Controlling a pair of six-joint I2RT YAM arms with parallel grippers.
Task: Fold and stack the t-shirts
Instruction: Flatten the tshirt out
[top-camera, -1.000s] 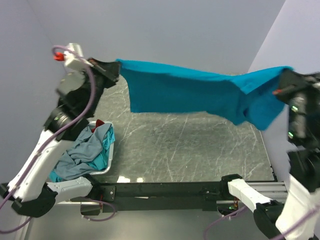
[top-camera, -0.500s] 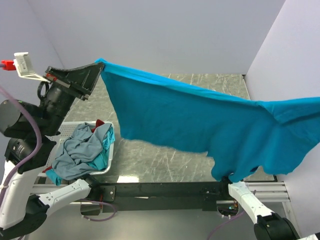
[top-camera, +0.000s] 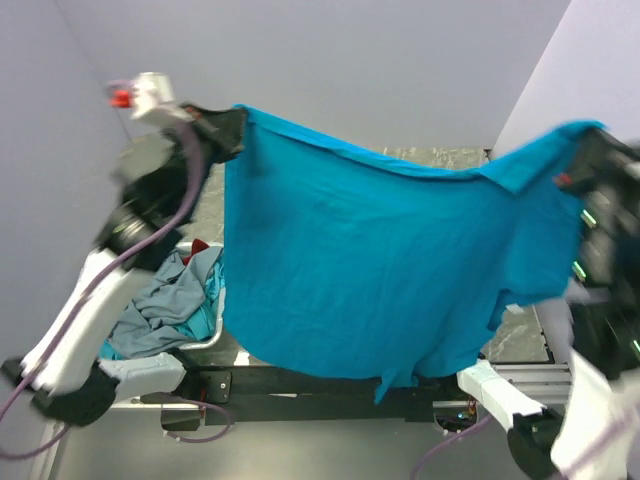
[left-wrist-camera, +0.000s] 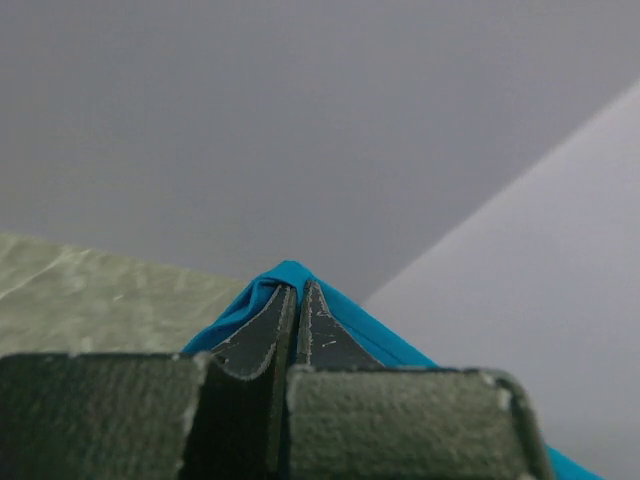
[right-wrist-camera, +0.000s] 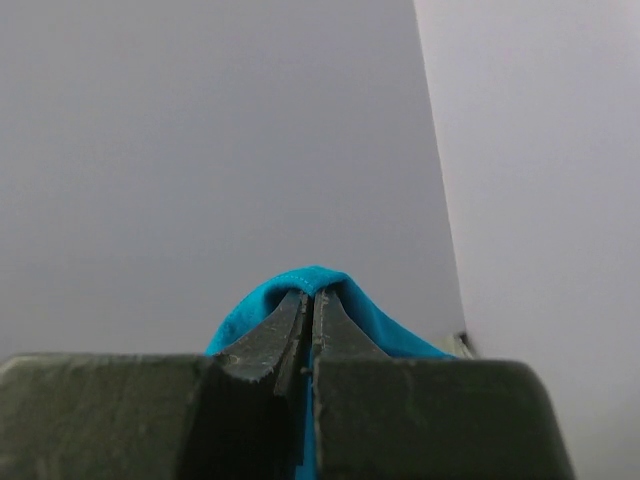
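- Left hand (top-camera: 232, 132) (upper left of the overhead view): pressed together on one upper corner of the teal-blue t-shirt (top-camera: 370, 270); in the left wrist view its dark fingers (left-wrist-camera: 255, 340) meet at their tips, with a fold of the blue cloth wrapped over them
- Right hand (top-camera: 585, 165) (upper right, blurred in the overhead view): pinching the opposite upper corner of the same shirt; in the right wrist view the two fingers (right-wrist-camera: 345, 335) close to a point and a hump of blue cloth arches over the tip
- Teal-blue t-shirt: held aloft between the two hands as one broad sheet, clear of the counter (top-camera: 520, 328); top edge sags slightly between the grips, one sleeve is folded over near the right hand, and the uneven lower edge hangs in front of the dark rail between the arm bases
- Basket (top-camera: 216, 335): white, at the left side of the counter under the left arm, just beside the hanging shirt's left edge
- Grey-blue t-shirt (top-camera: 165, 300): crumpled in the basket, with teal cloth (top-camera: 203, 320) showing beneath it at the near right corner
- Counter: grey-green marbled surface, showing only beyond the shirt's top edge and at its lower right
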